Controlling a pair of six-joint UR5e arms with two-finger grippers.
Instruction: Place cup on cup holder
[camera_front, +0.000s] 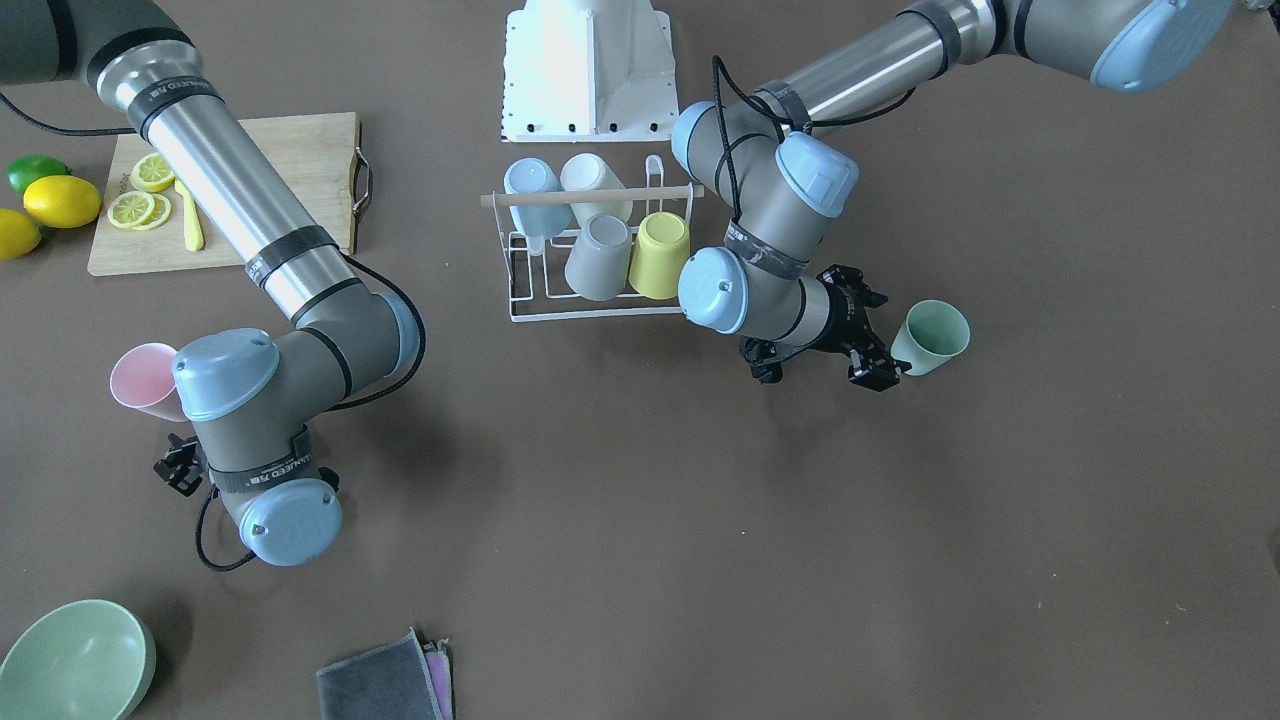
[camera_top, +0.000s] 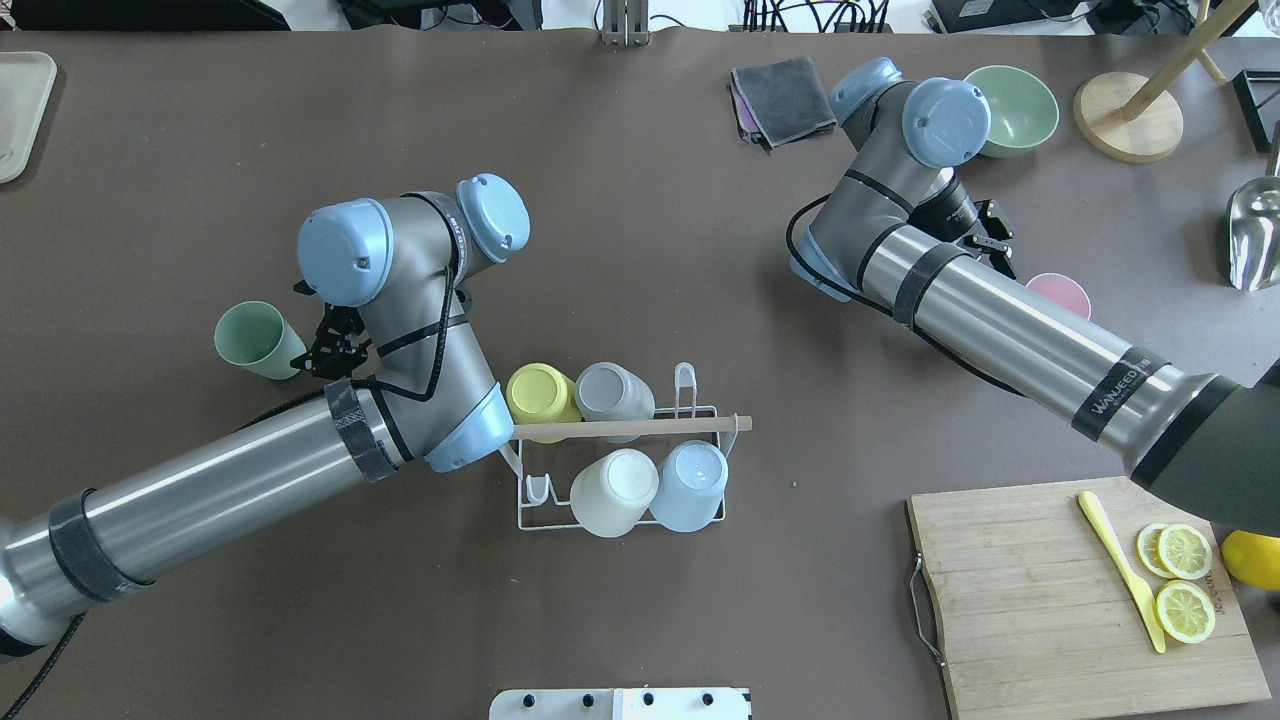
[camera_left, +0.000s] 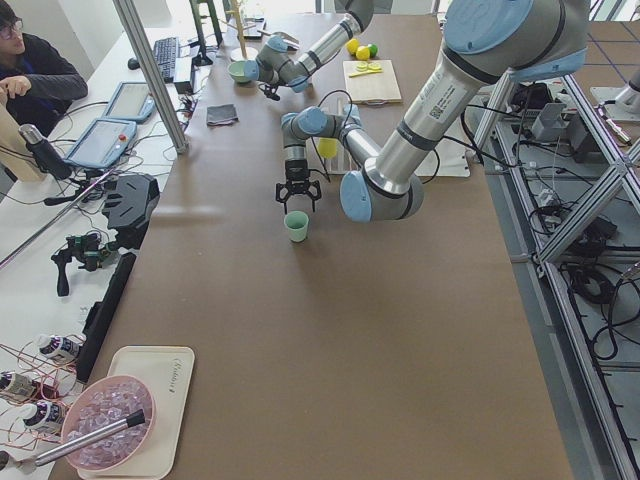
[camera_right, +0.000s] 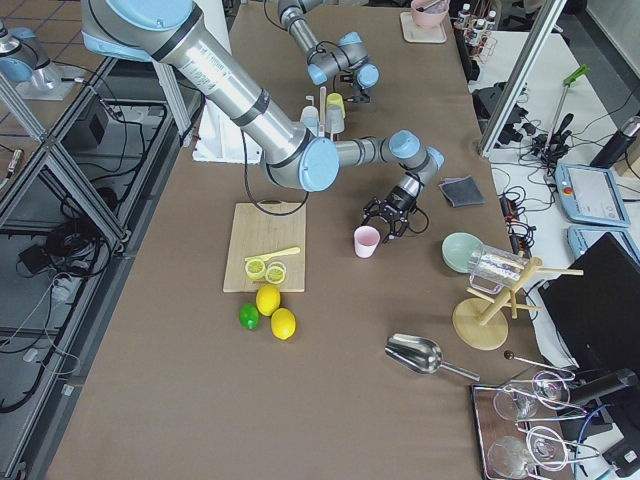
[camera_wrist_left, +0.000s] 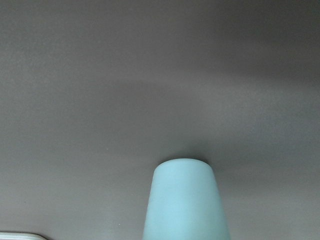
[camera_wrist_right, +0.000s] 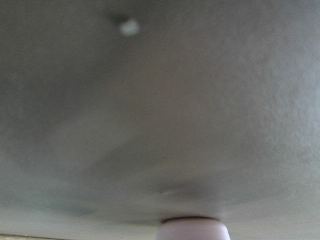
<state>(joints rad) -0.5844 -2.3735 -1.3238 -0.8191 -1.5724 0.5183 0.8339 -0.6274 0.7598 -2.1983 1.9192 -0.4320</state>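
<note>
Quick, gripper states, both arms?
Left gripper: open, beside the green cup, not holding it.
Right gripper: open, near the pink cup, holding nothing.

Bright, even light throws soft shadows on the matte brown table (camera_front: 640, 520). The white metal base (camera_front: 587, 60) glares. The right wrist view is blurred throughout.

Dull brown table (camera_front: 640, 520). White wire rack (camera_front: 520, 310) with pale wooden rod (camera_front: 590, 196). 4 cups there: light-blue cup (camera_front: 530, 185), white cup (camera_front: 590, 178), grey cup (camera_front: 600, 258), yellow cup (camera_front: 662, 255). Mint-green cup (camera_front: 932, 337), pink cup (camera_front: 140, 378). Sage-green bowl (camera_front: 75, 660), grey cloth (camera_front: 375, 685) over purple cloth (camera_front: 440, 670), 2 yellow lemons (camera_front: 62, 200), 1 green lime (camera_front: 35, 172), pale wooden board (camera_front: 290, 160).
</note>
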